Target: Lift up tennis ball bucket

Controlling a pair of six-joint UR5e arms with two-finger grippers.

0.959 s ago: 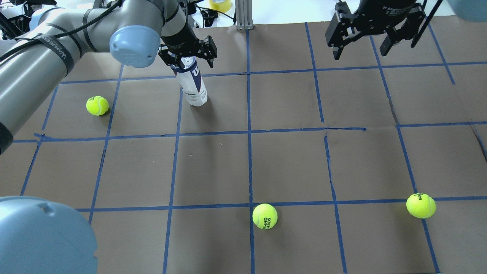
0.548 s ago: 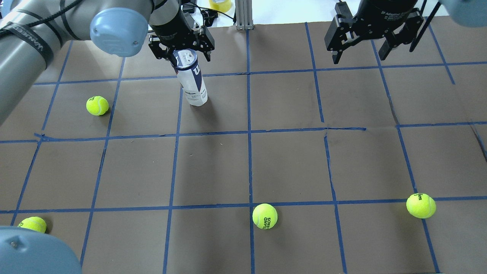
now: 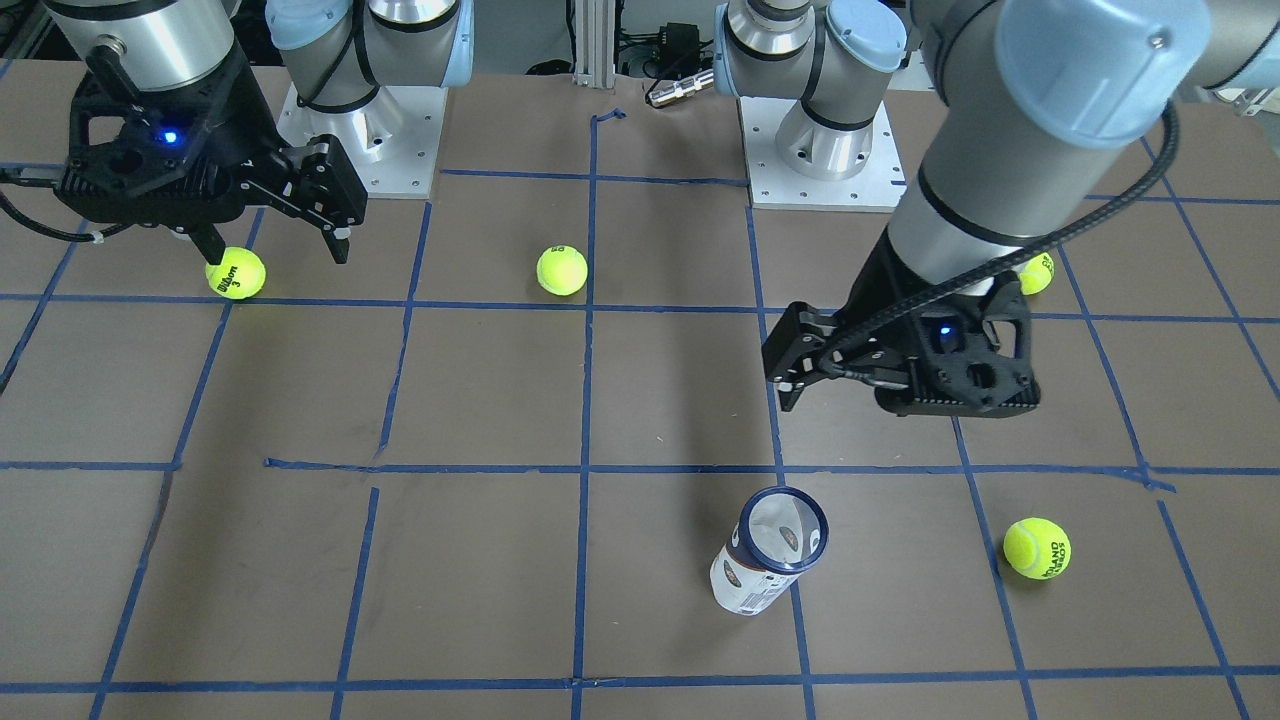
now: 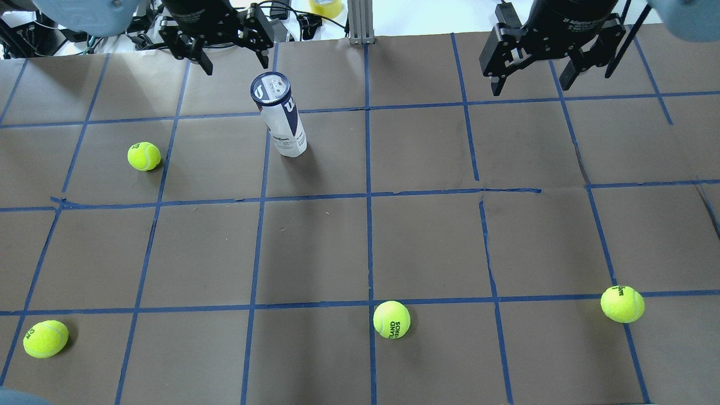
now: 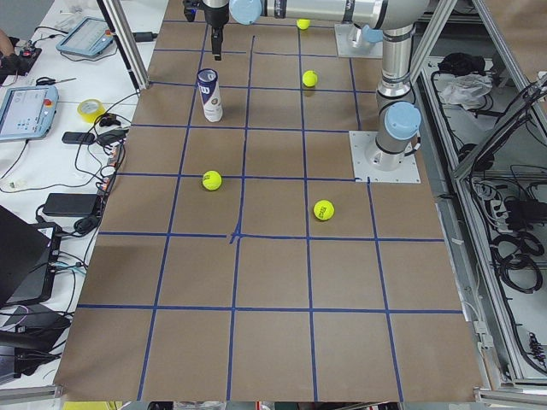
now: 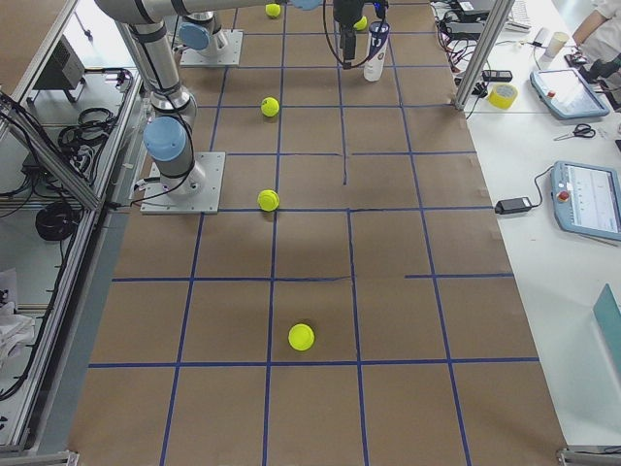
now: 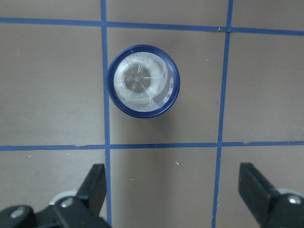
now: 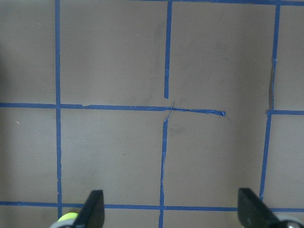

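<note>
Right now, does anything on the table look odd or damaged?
The tennis ball bucket stands upright but looks empty; five balls lie loose around it. A central blue tape line is kinked and broken.

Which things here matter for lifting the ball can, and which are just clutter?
For the job:
- ball can, upright on the table
- left gripper, open, not touching the can

Lying about:
- five tennis balls, loose on the table
- yellow tape roll, beyond the table's far edge
- right gripper, open, holding nothing

Five loose tennis balls (image 4: 391, 319) on gridded table (image 4: 427, 242)
</note>
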